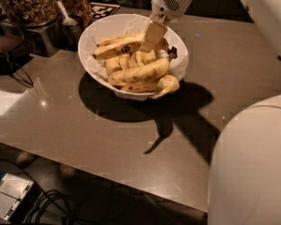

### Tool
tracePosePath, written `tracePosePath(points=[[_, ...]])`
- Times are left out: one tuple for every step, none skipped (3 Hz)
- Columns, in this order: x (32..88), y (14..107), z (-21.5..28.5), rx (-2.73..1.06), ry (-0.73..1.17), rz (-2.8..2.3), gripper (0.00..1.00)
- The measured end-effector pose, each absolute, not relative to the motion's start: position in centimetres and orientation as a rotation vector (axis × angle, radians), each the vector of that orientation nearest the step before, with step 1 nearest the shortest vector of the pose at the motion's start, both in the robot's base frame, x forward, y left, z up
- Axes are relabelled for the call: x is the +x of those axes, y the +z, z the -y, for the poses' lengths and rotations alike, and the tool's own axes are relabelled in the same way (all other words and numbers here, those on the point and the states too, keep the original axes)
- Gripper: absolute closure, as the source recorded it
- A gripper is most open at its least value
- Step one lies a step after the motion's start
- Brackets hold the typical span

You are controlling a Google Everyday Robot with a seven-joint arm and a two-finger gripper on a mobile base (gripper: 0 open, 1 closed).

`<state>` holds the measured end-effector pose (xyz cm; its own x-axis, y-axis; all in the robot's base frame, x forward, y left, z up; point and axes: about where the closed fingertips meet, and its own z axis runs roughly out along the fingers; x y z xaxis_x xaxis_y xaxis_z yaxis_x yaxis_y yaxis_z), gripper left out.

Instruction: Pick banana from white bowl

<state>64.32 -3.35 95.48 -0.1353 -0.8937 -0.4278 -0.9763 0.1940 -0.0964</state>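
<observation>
The white bowl (96, 32) stands on the brown table, lined with crinkled white paper and full of freckled yellow bananas. The banana (113, 49) with a dark oval sticker mid-length lies across the back left of the pile. My gripper (150, 42) reaches down from the white arm at the top. Its tip is over the middle of the bowl, at the right end of that banana. I cannot tell if it touches the banana. Fatter bananas (143, 71) lie along the bowl's front.
Jars of nuts and snacks (28, 3) and a metal cup with a scoop (70, 25) stand at the back left. A black-and-white tag (104, 8) lies behind the bowl. My white body (253, 168) fills the lower right. Cables (51, 205) lie on the floor below the table's edge.
</observation>
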Motion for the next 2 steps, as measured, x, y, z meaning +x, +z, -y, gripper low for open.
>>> tracePosePath(points=[[63.6,97.2,3.7,-1.741,0.262,-2.096,1.00],[63.2,99.1,3.1,-1.766,0.202,-2.103,1.00]])
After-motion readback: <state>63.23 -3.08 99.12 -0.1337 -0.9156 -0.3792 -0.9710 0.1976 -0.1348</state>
